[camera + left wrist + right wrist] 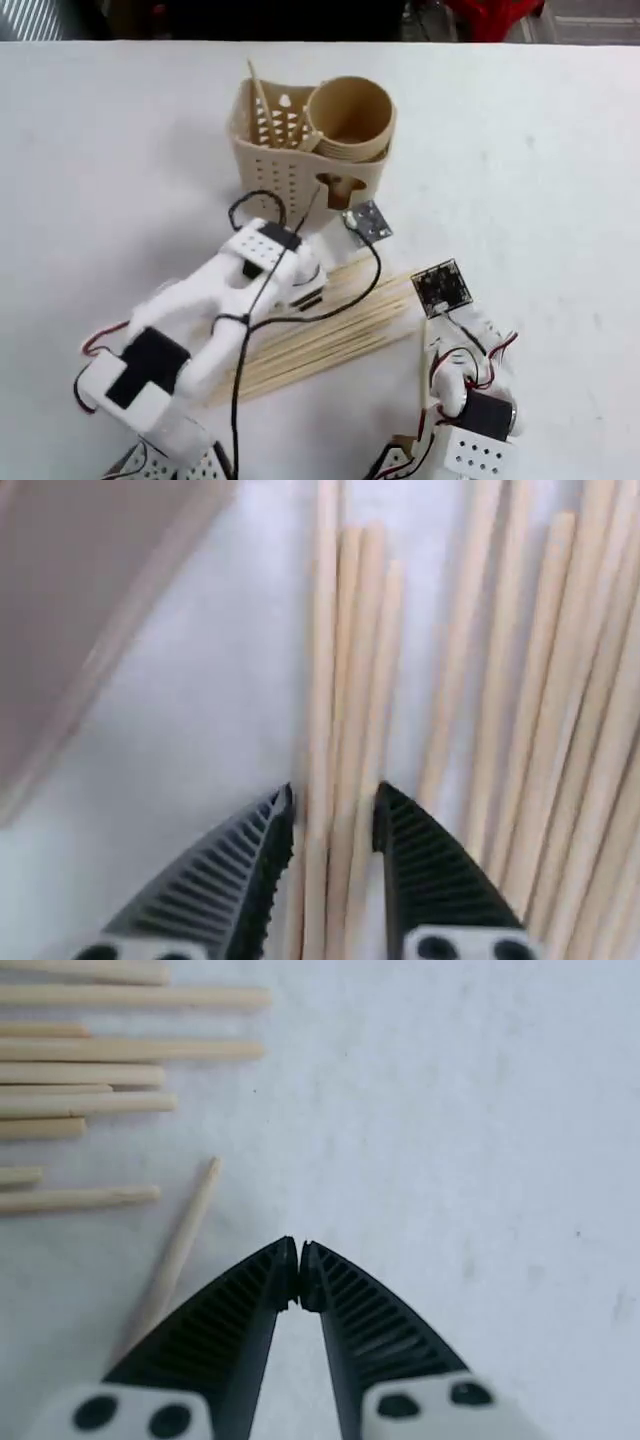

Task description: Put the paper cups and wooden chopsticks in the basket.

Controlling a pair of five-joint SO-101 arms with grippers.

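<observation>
Chopsticks [340, 335] lie piled on the tabletop [120, 150] near the basket [270, 175], cups [350, 115] inside. My left claw [335, 800] is spread astride several sticks; pinching them together, I risk spilling some. Right claw [299, 1260] is pressed together, empty.

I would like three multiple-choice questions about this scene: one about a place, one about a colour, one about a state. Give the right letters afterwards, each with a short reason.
1. Where are the paper cups?
A. on the table
B. in the basket
C. in a gripper

2. What colour is the basket?
A. blue
B. black
C. beige

3. How is the right gripper?
A. shut, holding nothing
B. wide open
C. shut on a cup

Answers:
1 B, the stacked cups stand inside one compartment of the basket.
2 C, its perforated wall is beige.
3 A, its fingertips meet with nothing between them.
</observation>
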